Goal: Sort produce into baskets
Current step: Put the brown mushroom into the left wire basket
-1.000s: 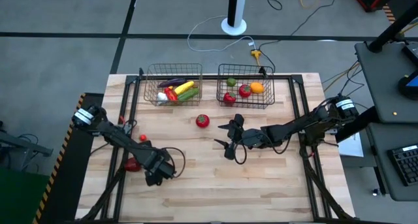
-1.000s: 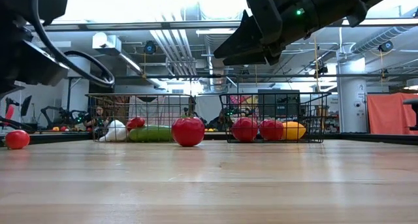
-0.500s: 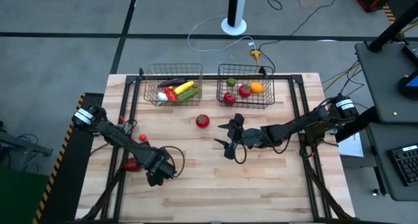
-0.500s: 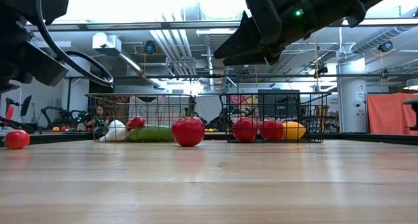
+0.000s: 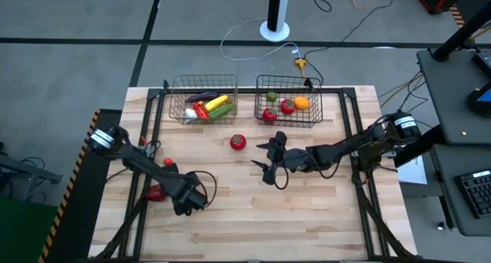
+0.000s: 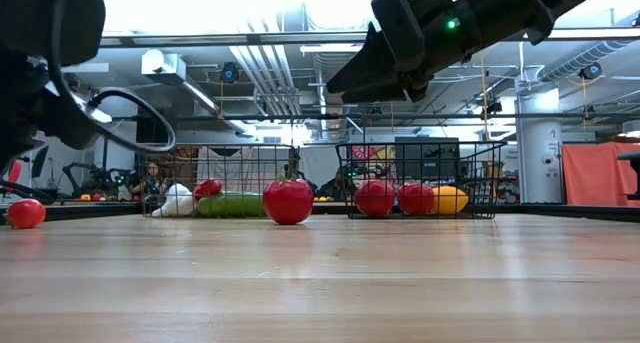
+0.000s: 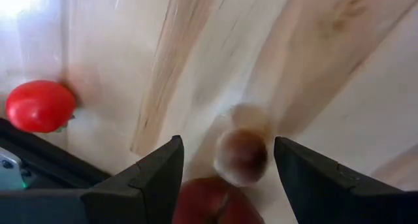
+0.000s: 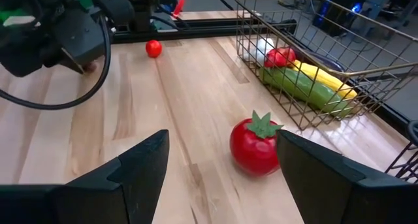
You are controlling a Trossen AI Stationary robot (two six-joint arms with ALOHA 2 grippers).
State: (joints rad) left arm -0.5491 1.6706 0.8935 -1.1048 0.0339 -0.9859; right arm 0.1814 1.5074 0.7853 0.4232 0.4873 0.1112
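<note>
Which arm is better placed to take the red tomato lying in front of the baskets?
The right. Its open right gripper hovers beside the tomato, facing it. The left gripper is farther away, near the table's front left.

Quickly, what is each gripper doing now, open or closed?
Left gripper: open, holding nothing.
Right gripper: open, holding nothing.

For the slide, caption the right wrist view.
Open right gripper faces a loose red tomato beside the vegetable basket.
</note>
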